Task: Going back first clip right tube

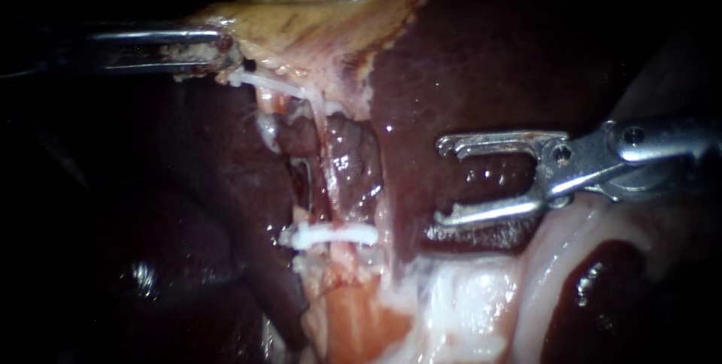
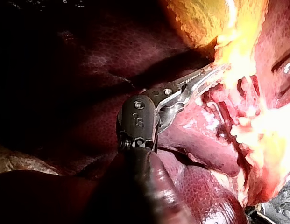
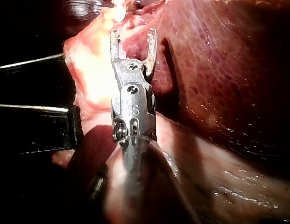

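Observation:
My right instrument (image 1: 444, 180) comes in from the right, its two jaws wide apart over the dark liver (image 1: 481, 63) with nothing between them; it stands clear to the right of the tubes. A white clip (image 1: 331, 235) lies across a pale tube (image 1: 325, 153) in the middle of the endoscope view. My left instrument (image 1: 226, 54) enters from the upper left, its jaws shut on the pale tissue at the yellow gallbladder's (image 1: 316, 3) lower edge. The right wrist view shows my right instrument (image 3: 134, 33) open ahead of bright tissue. In the left wrist view my left instrument (image 2: 215, 71) grips the gallbladder edge.
A second white clip lies beside the left jaws, across the upper end of the tubes. Pale fatty tissue (image 1: 466, 304) spreads below the right instrument. Liver surrounds the dissected field on both sides.

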